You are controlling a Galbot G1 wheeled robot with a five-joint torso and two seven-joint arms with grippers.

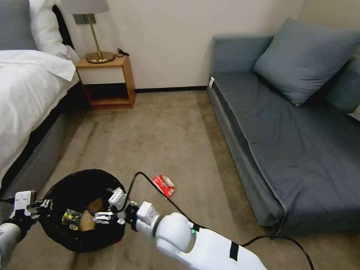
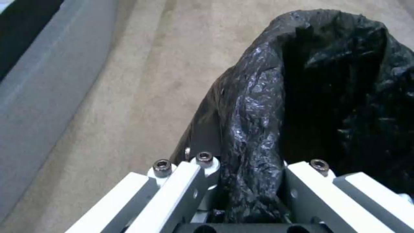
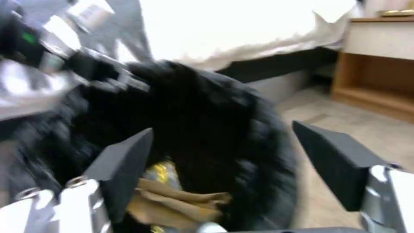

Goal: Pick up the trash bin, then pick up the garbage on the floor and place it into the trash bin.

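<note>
No text can be read anywhere. The red-and-white packet [image 1: 163, 185] on the carpet [image 1: 168, 142] carries white marks on its red face, perhaps lettering, but too small to make out. In the bin [image 1: 80, 210] a gold wrapper [image 1: 71, 217] shows a printed pattern with no letter legible; the right wrist view of it [image 3: 161, 171] is blurred. A small white tag [image 1: 212, 82] sits at the far left corner of the sofa [image 1: 285, 123], blank as far as can be seen. A green light [image 3: 29, 38] glows on the left arm's wrist, with no number or sign on it.
</note>
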